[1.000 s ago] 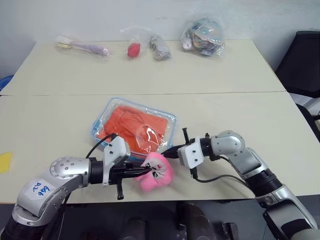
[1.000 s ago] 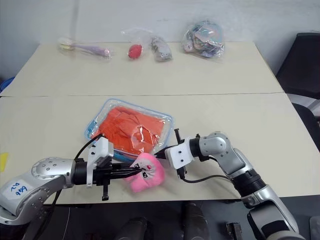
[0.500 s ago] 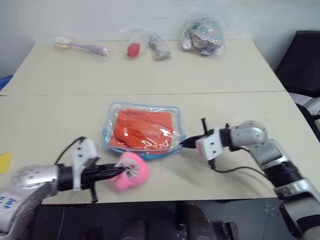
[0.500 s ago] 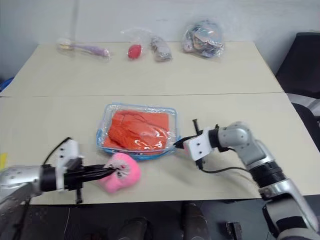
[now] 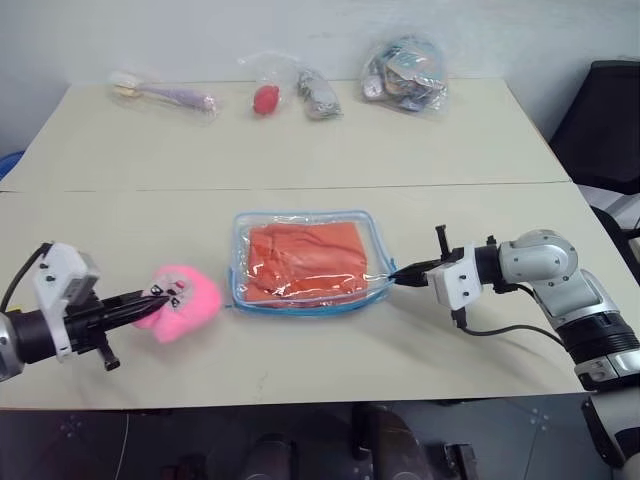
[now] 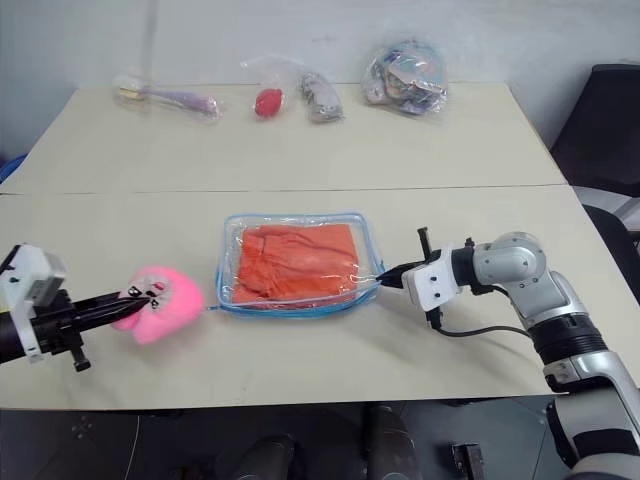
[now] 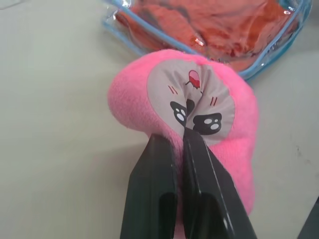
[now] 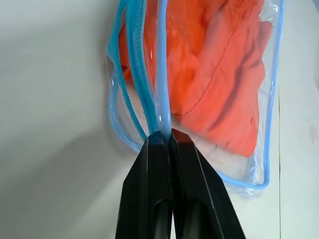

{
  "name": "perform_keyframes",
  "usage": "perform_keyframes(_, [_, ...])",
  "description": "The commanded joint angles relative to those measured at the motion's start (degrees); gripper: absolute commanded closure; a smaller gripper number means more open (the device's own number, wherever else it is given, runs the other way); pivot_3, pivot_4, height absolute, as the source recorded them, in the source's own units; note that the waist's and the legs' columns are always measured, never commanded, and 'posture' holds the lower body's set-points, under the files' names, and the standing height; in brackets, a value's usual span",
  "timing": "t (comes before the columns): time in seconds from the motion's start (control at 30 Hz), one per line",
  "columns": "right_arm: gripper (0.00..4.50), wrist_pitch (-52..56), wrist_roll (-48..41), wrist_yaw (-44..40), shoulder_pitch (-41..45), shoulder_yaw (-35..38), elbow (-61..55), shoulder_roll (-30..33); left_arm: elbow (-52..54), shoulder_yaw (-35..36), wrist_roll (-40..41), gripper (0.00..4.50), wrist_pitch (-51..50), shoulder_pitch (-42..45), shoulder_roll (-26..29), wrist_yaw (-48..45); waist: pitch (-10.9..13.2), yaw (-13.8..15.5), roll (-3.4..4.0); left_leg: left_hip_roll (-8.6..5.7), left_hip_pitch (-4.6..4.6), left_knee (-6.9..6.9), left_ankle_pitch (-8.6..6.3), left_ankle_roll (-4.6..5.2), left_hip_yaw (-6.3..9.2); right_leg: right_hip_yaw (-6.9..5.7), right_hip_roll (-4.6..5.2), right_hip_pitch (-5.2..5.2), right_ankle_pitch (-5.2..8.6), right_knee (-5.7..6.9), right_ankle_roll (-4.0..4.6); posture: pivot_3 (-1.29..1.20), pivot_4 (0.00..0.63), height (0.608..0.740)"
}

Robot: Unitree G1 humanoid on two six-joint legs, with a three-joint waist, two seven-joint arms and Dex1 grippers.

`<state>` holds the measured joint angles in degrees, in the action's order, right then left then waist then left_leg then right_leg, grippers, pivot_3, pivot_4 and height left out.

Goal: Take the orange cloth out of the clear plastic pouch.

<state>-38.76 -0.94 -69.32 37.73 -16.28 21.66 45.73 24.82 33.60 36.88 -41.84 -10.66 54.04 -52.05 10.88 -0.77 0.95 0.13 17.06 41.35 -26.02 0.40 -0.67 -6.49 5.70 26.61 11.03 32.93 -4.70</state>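
Note:
The clear plastic pouch with light-blue edging lies flat near the middle of the near table. The orange cloth is folded inside it. My right gripper is at the pouch's right corner and is shut on the blue edge strip; the right wrist view shows that edge running into the closed fingertips of the right gripper. My left gripper is to the left of the pouch, shut on a pink plush toy. In the left wrist view the left gripper pinches the toy's printed face.
Several clear bags lie along the far table's back edge: one with a long purple item, one with a red item, one with a grey item, and a fuller one. A black chair stands at the right.
My left gripper pulled the pink toy leftward, away from the pouch. My right gripper moved right with the pouch's corner. The pouch shifted right and turned square to the table edge.

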Motion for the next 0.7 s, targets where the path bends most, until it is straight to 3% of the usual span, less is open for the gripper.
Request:
perform_keyframes(0.03, [4.28, 2.3, -2.1, -0.7, -0.6, 1.4, -2.1, 0.3, 1.6, -1.8, -1.1, 4.24, 0.6, -1.0, -1.2, 1.5, 0.0, -0.1, 0.00, 0.00, 0.00, 0.00, 0.00, 0.00, -0.01, 0.00, -0.01, 0.00, 0.00, 0.00, 0.00, 0.00, 0.150, 0.740])
perform_keyframes(0.1, [3.84, 4.2, -3.2, -1.5, -1.2, 1.4, -3.3, 0.2, 1.6, -2.8, -2.1, 3.71, 1.4, -1.6, -1.9, 2.1, 0.0, -0.3, 0.00, 0.00, 0.00, -0.01, 0.00, 0.00, 0.00, -0.01, -0.03, 0.00, 0.00, 0.00, 0.01, 0.00, 0.150, 0.740])
perform_keyframes(0.3, [1.72, 8.2, -4.6, -1.5, -4.6, 3.0, -8.4, 1.5, 2.2, -1.9, -4.7, 1.79, 4.7, -5.5, -2.9, 1.6, 0.0, -0.5, 0.01, 0.02, 0.00, -0.02, -0.01, -0.01, 0.00, -0.02, -0.04, 0.00, 0.00, 0.00, 0.01, 0.00, 0.150, 0.740])
perform_keyframes(0.47, [0.01, 17.5, -9.0, 0.1, -9.4, 7.2, -16.5, 3.0, 0.9, 4.8, -6.6, 0.21, 7.7, -8.0, -2.7, 1.7, 0.0, -0.5, 0.01, 0.11, 0.00, -0.02, -0.01, -0.02, 0.02, -0.04, -0.04, 0.01, 0.01, -0.01, 0.02, 0.00, 0.150, 0.740])
perform_keyframes(0.6, [0.01, 37.2, -22.3, -0.6, -14.8, 12.0, -29.2, 6.4, 3.2, 9.0, -2.7, 0.21, 4.9, -3.5, 1.0, 0.7, 0.0, 0.3, 0.01, 0.11, 0.00, -0.02, -0.02, -0.01, 0.02, -0.04, -0.02, 0.00, 0.01, -0.01, 0.02, 0.00, 0.150, 0.740])
perform_keyframes(0.7, [0.01, 47.5, -29.2, 0.0, -17.1, 15.2, -36.4, 8.5, 7.1, 6.9, -0.5, 0.21, 3.3, 1.4, 5.1, 0.1, 0.0, 1.1, 0.00, 0.10, 0.02, 0.03, -0.03, 0.02, 0.12, -0.05, 0.03, -0.03, 0.01, -0.01, 0.01, 0.00, 0.150, 0.740])
